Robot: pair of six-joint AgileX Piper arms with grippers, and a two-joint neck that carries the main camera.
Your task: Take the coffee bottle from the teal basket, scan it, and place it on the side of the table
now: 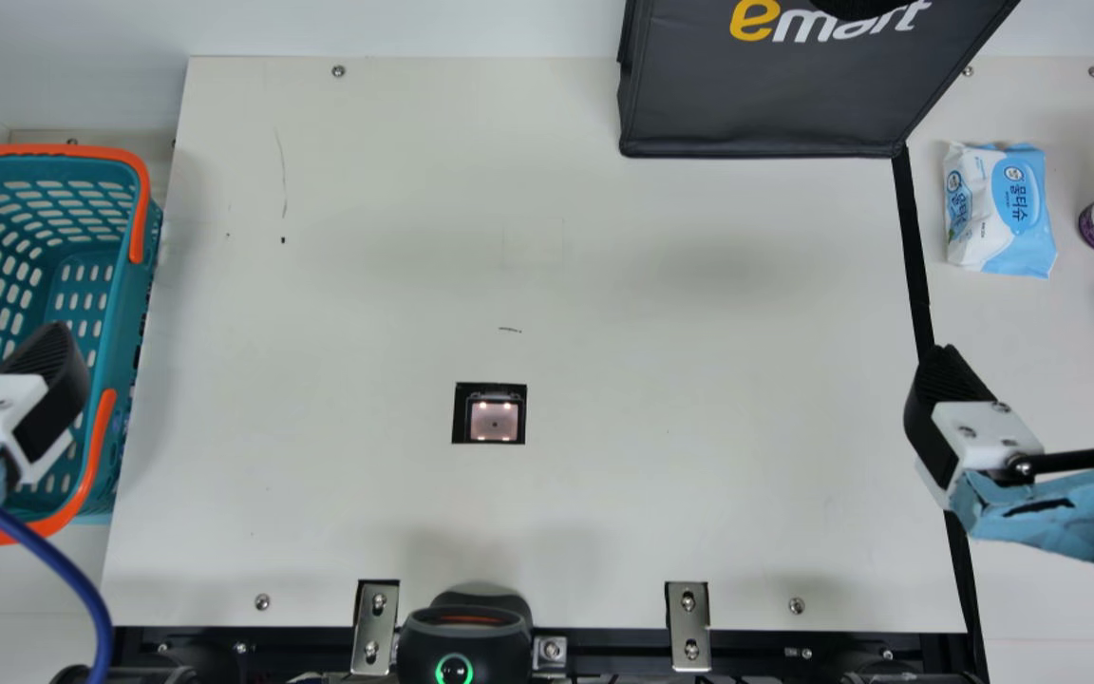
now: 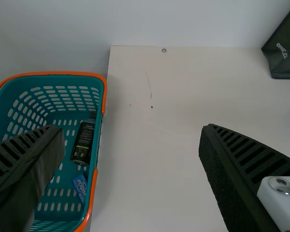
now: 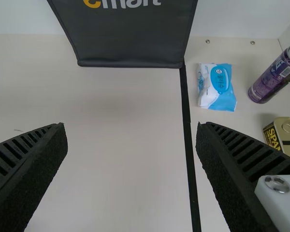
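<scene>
Holds the left gripper (image 1: 51, 366) spread wide, empty, at the teal basket (image 1: 127, 294); has the coffee bottle (image 2: 83, 141) inside, near a blue packet (image 2: 79, 186). Holds the right gripper (image 1: 1036, 366) open, empty, near the black strip (image 1: 911, 237).

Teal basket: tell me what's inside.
The left wrist view shows the coffee bottle and a small blue packet inside the teal basket. One of the left gripper's jaws blocks part of the interior; whatever lies behind is hidden.
</scene>
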